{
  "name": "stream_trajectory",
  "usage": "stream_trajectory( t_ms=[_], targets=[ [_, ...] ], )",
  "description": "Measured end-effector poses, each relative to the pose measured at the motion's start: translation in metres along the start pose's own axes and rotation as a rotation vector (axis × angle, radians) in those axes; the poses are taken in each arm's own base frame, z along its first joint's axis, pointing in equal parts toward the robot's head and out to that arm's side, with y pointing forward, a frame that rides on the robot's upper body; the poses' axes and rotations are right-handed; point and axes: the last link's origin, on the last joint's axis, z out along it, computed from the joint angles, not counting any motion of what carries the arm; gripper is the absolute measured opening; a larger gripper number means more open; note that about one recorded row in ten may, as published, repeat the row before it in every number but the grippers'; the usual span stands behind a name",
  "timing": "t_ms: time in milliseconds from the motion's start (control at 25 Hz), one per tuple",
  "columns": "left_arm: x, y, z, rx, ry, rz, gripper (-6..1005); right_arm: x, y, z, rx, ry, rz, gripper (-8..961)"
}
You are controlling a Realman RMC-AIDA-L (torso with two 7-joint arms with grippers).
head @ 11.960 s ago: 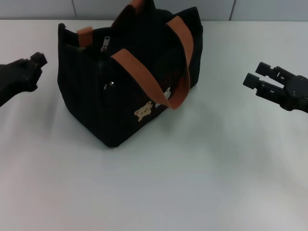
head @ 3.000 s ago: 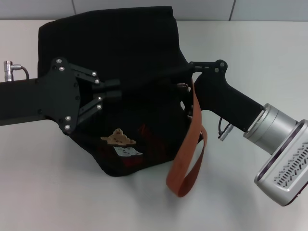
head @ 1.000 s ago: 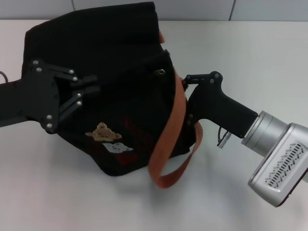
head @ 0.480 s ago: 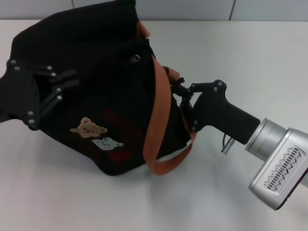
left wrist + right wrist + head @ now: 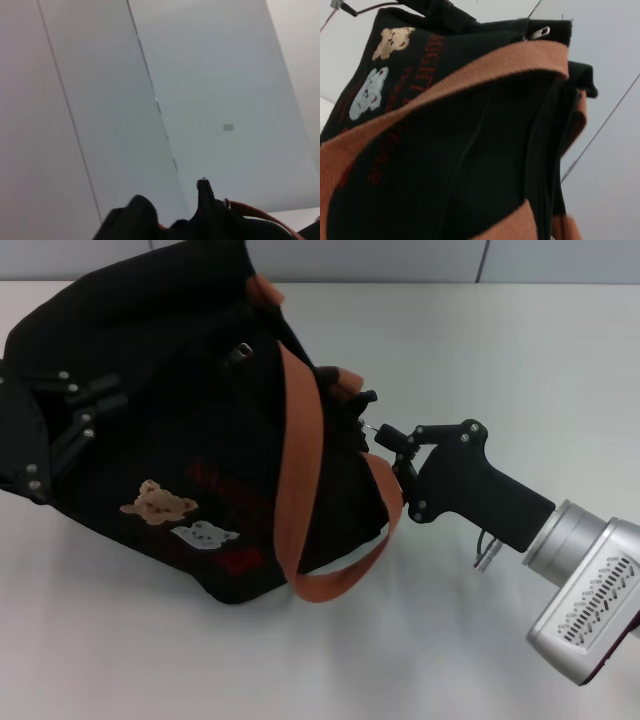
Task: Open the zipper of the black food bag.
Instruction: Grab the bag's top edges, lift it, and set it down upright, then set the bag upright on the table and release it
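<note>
Your left gripper (image 5: 85,410) clamps the far-left side of the black food bag (image 5: 200,440), apparently to anchor it while the other arm pulls. The bag lies tipped over on the left half of the counter (image 5: 520,360). Your right gripper (image 5: 385,435) is pressed together on the small silver pull of the zipper (image 5: 372,427) at the bag's right end. An orange strap (image 5: 300,490) loops just beside that gripper; open counter lies to the right and near side for pulling.
</note>
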Motion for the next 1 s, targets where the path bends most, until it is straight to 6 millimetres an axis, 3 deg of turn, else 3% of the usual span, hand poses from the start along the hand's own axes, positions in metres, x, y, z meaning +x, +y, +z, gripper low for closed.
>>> stream_trajectory(
  t_ms=[400,640,920,1000],
  targets=[
    [-0.002,0.000,-0.006,0.028,-0.005,0.000,77,0.005,0.001,-0.009,0.013,0.025,0.005,2],
    [-0.004,0.001,-0.007,0.038,-0.009,-0.008,76,-0.002,0.000,-0.009,0.035,-0.017,0.043,10],
    [-0.025,0.009,-0.017,0.113,-0.049,-0.057,75,-0.005,-0.020,-0.011,0.167,-0.054,0.136,20],
    [-0.034,0.013,-0.021,0.138,-0.081,-0.079,75,-0.006,-0.023,-0.012,0.191,-0.060,0.148,73]
  ],
)
